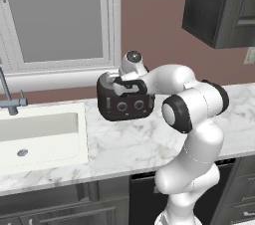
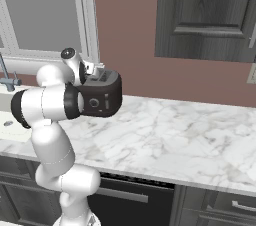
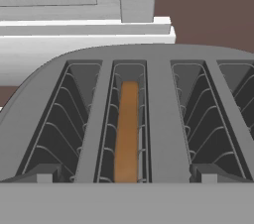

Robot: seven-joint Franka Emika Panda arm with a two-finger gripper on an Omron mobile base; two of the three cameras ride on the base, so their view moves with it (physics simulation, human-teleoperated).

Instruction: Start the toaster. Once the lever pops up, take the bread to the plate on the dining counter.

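sink (image 1: 37,137): left of the toaster, set into the marble surface (image 1: 134,144)
toaster (image 1: 124,103): black, on the surface below the window (image 1: 60,17), knobs facing me
bread (image 3: 127,131): brown slice, low in the toaster's second slot from the left
my tool (image 1: 119,85): above the toaster's top, fingers spread wide, gripping nothing
cabinet (image 1: 221,5): dark, high to the toaster's right
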